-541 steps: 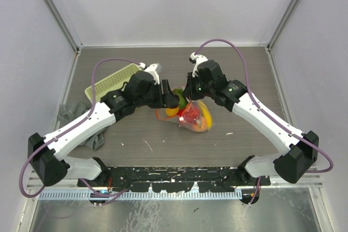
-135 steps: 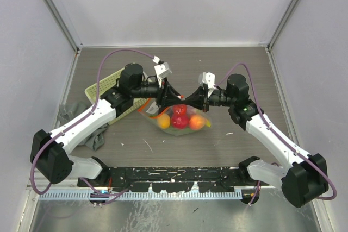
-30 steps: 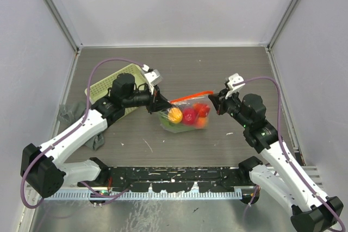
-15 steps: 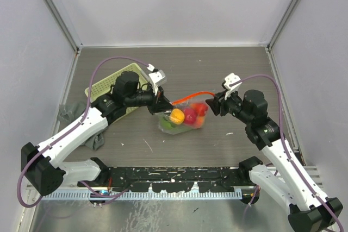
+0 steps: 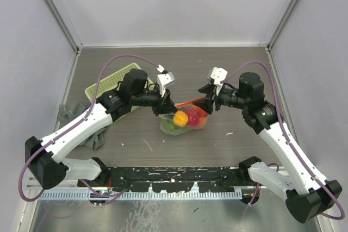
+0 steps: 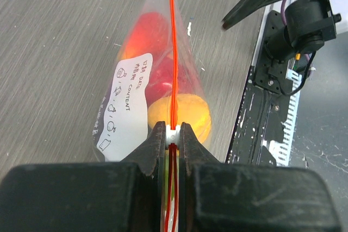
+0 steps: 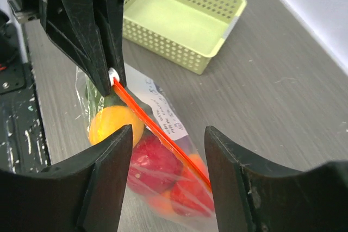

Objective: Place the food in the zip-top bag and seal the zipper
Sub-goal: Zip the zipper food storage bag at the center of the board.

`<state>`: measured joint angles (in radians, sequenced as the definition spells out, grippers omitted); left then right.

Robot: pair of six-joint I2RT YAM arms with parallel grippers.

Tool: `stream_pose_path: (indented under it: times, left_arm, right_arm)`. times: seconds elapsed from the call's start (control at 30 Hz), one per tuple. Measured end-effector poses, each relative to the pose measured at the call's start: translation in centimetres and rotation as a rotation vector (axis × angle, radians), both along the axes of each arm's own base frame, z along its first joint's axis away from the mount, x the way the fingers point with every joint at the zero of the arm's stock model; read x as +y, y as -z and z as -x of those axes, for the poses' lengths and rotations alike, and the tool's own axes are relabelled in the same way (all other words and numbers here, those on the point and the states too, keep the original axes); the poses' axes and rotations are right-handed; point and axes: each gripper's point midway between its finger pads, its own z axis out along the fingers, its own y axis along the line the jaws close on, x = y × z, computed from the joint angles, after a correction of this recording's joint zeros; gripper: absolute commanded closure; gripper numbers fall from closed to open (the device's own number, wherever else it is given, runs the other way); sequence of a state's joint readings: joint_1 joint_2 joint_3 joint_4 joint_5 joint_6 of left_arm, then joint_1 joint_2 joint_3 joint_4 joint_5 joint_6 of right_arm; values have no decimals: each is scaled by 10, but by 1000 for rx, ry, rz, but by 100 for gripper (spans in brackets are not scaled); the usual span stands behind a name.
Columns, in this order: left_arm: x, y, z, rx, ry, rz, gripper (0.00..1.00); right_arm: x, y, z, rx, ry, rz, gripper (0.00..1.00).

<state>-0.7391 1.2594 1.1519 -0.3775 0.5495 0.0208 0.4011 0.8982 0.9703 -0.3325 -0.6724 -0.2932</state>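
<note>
Since half a second ago the right arm has swung in toward the bag, and the strip between the two arms now spans a shorter gap.

Left gripper: jaws pinched narrow on the near end of the thin red-orange zipper strip, with a small white piece caught between the tips. Right gripper: jaws spread wide, one finger on each side of the strip's far end, gripping nothing.

Below the strip hangs the clear crinkly zip-top bag with its white label, and its belly is in the air above the grey wood-grain table. The toy foods I can make out sit inside: a yellow-orange round piece, red pieces and a bit of green leaf. The yellow-green mesh basket stands well apart, on the left arm's side. Whether the mouth is pressed shut along its length cannot be told.

Risk, as I judge it: only one end of the strip is held. If the left arm pulls before the right jaws close, the whole bag would swing instead of the zipper running. The strip could also slip out from between the open fingers. A closure set too low would catch plastic or a red piece rather than the strip. If an unsealed mouth tips sideways, the round pieces could roll out.
</note>
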Motion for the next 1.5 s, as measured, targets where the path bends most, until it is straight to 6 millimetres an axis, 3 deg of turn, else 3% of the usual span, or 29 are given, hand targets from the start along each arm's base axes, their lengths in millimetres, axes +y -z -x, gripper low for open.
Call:
stream_pose_path:
  times: [0.3, 0.47, 0.57, 0.7, 0.77, 1.1, 1.37, 1.5]
  left_arm:
    - [-5, -2, 1, 7, 39, -38, 100]
    - [-6, -5, 3, 18, 55, -63, 100]
    - [-4, -6, 7, 24, 63, -79, 100]
    - [0, -7, 9, 34, 54, -105, 100]
    - [4, -8, 9, 38, 36, -126, 100]
    - [24, -20, 7, 28, -50, -217, 100]
    - [50, -20, 10, 12, -129, -289, 100]
    - [57, -26, 9, -20, -157, -290, 100]
  right_arm:
    - [29, 30, 6, 78, -181, 89, 43]
    - [42, 41, 14, 79, -251, 137, 52]
    - [44, 45, 13, 80, -266, 159, 66]
    - [43, 52, 13, 87, -270, 186, 92]
    - [42, 54, 14, 93, -270, 193, 99]
    - [33, 44, 20, 39, -216, 197, 99]
    - [18, 54, 8, 67, -80, 231, 99]
    - [20, 48, 5, 62, -42, 208, 99]
